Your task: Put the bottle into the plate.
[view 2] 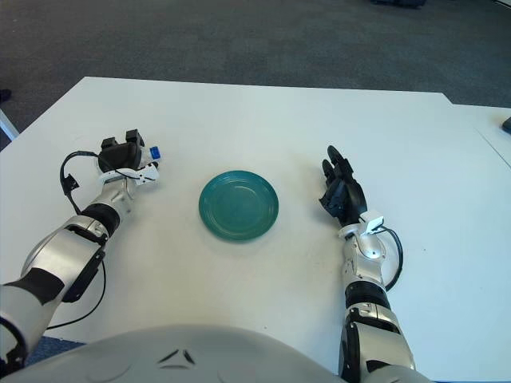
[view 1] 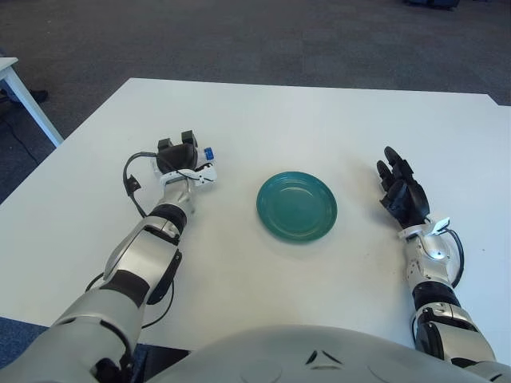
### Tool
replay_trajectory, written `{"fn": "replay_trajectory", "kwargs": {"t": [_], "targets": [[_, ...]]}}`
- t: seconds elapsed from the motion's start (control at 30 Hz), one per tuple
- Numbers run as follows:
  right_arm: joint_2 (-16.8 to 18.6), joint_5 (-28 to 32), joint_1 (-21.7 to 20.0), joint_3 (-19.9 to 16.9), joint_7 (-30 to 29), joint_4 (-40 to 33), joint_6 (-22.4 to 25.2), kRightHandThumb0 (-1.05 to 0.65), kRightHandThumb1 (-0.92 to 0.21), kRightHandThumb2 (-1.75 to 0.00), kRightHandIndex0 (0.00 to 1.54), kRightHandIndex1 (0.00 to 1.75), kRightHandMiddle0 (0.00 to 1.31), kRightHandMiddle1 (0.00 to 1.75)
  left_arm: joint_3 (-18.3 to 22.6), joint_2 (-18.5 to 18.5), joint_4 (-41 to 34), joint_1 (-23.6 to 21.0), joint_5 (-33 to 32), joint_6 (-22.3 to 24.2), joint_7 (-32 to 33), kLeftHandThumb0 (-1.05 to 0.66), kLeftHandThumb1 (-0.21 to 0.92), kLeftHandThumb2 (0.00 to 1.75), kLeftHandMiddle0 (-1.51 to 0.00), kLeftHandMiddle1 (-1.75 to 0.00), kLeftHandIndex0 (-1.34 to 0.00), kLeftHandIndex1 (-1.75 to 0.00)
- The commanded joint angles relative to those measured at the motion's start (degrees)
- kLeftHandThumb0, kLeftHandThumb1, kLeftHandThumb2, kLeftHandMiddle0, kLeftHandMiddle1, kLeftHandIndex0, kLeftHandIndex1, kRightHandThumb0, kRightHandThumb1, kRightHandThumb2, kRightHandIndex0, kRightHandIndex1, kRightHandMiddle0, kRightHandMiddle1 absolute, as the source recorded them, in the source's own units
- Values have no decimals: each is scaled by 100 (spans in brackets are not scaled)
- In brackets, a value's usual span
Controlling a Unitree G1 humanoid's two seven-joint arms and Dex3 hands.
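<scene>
The teal plate (view 1: 296,206) lies empty at the middle of the white table (view 1: 319,120). Left of it, my left hand (view 1: 179,157) has its dark fingers curled around the bottle. Only the bottle's blue cap (view 1: 207,152) shows, poking out on the hand's right side toward the plate; the body is hidden by the fingers. The hand sits low over the table, about a hand's width from the plate's left rim. My right hand (view 1: 401,188) shows to the right of the plate, fingers stretched out and holding nothing.
Another white table's leg (view 1: 24,96) stands at the far left over dark carpet. A black cable (view 1: 130,185) loops beside my left wrist. The table's far edge runs across the top of the view.
</scene>
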Motion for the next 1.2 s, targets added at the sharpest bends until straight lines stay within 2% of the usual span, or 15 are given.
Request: {"fn": "replay_trajectory", "kwargs": {"t": [0.0, 0.1, 0.27, 0.43, 0.6, 0.83, 1.0, 1.17], "targets": [[141, 146, 300, -70, 28, 337, -72, -103, -92, -113, 7, 1, 0, 19, 22, -369, 376, 681, -299, -113, -267, 0, 14, 141, -85, -139, -59, -175], [132, 145, 277, -88, 43, 370, -71, -103, -92, -113, 7, 1, 0, 19, 35, -381, 332, 685, -327, -166, -195, 0, 14, 141, -86, -138, -59, -175], [126, 141, 250, -105, 58, 409, -76, -103, -92, -113, 7, 1, 0, 19, 19, -400, 143, 724, -359, -177, -44, 0, 23, 133, -73, -149, -52, -175], [127, 135, 235, -123, 71, 433, -85, -103, -92, -113, 7, 1, 0, 19, 1, -394, -59, 759, -382, -203, 57, 0, 26, 129, -74, -144, -52, -175], [131, 128, 224, -131, 75, 447, -90, -103, -92, -113, 7, 1, 0, 19, -22, -337, -362, 847, -363, -340, 225, 0, 22, 131, -80, -138, -54, -175], [148, 109, 209, -126, 58, 464, -102, -103, -92, -113, 8, 0, 0, 19, -107, -206, -762, 962, -261, -528, 430, 0, 13, 144, -86, -145, -56, -175], [163, 95, 204, -115, 42, 477, -118, -103, -92, -113, 8, 0, 0, 19, -261, -39, -1519, 1130, -45, -252, 393, 0, 10, 152, -83, -158, -55, -175], [182, 79, 203, -103, 23, 486, -137, -103, -92, -113, 8, 0, 0, 19, -374, 102, -2344, 1373, 135, 116, 219, 0, 11, 152, -81, -164, -54, -175]]}}
